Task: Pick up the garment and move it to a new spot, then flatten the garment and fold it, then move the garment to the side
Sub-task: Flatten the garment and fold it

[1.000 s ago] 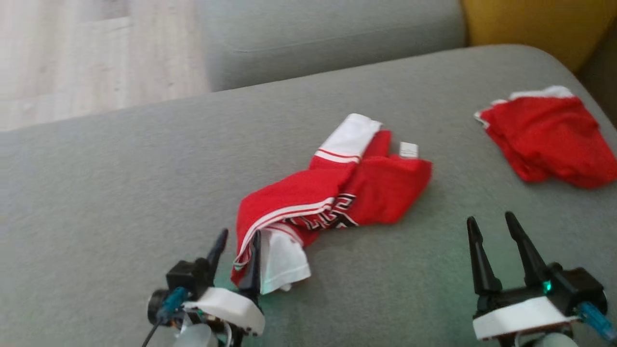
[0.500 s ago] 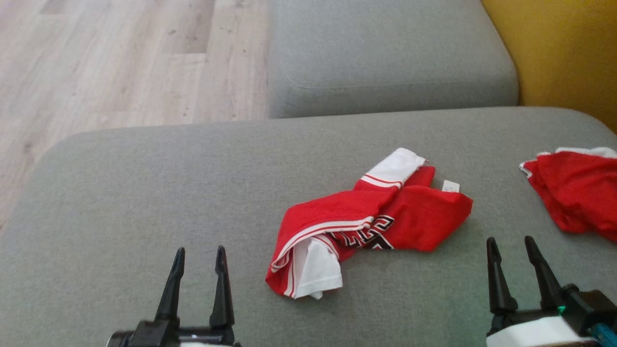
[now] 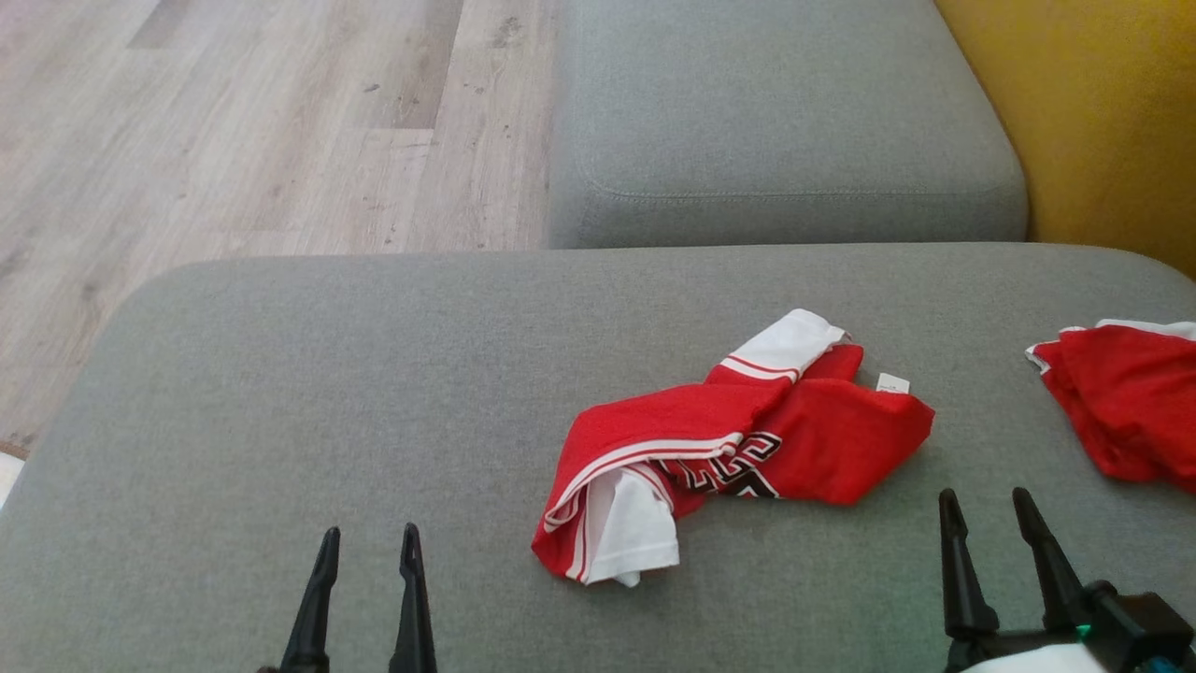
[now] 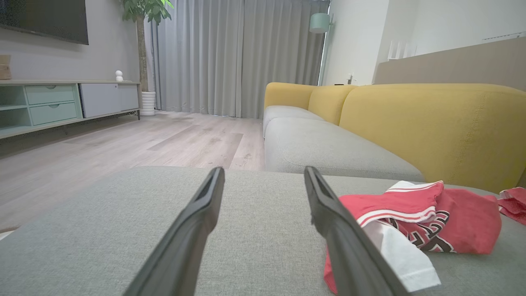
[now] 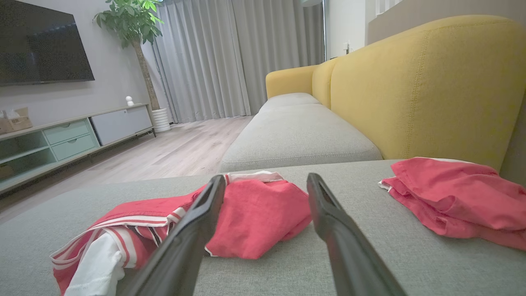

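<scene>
Since nothing is held at this moment, handling can be judged from how things lie. At the lower left of the head view the left gripper (image 3: 369, 531) is seen with its two dark fingers parted and empty, poised over the bare grey sofa cushion (image 3: 280, 393), a little apart from the garment (image 3: 747, 439). That garment is found near the middle of the cushion: a red jersey with white stripes and black lettering, bunched and twisted into a slanted heap. A white panel (image 3: 631, 537) is turned out at its near-left end, a white band (image 3: 790, 338) at its far end, and a small label (image 3: 893, 382) at the far-right edge. It is judged to be light, soft and limp, so that no shape is expected to be kept when it is lifted; anything not gripped is likely to hang and drag. The weave looks matte, so little slipping is expected. A hold is best taken on a doubled edge: the white panel nearest the left gripper, and the red corner (image 3: 906, 428) nearest the right gripper (image 3: 985, 493), whose fingers are likewise spread and empty, short of the garment. Further right, well apart, a second red garment (image 3: 1121, 402) is seen lying at the cushion's edge and should be left out of any pinch.
</scene>
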Available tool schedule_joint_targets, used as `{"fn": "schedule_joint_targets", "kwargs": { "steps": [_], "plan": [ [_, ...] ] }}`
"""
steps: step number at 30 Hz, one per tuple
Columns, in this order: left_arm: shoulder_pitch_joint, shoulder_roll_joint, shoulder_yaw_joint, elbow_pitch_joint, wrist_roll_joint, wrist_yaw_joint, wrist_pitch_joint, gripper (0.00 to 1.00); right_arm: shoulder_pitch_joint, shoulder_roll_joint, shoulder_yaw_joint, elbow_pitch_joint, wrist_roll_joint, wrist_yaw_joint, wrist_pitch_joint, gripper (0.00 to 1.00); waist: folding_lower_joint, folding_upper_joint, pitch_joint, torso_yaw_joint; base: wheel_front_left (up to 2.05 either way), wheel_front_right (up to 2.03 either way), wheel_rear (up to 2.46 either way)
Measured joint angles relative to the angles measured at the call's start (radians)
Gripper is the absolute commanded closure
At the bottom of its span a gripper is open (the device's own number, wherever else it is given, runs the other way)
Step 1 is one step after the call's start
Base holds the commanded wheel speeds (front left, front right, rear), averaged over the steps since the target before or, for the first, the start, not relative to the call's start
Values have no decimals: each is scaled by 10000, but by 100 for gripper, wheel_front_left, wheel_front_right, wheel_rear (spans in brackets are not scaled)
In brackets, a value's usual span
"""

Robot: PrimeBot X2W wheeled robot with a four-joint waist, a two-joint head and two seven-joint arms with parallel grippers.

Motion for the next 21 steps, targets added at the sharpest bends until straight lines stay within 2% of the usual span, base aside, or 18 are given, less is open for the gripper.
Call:
{"fn": "schedule_joint_targets", "kwargs": {
  "steps": [21],
  "plan": [
    [-19, 0, -17, 56, 249, -10, 0, 0, 2, 42, -2, -46, -84, 0, 0, 0, 1, 0, 74, 75, 0, 0, 0]
  ]
}}
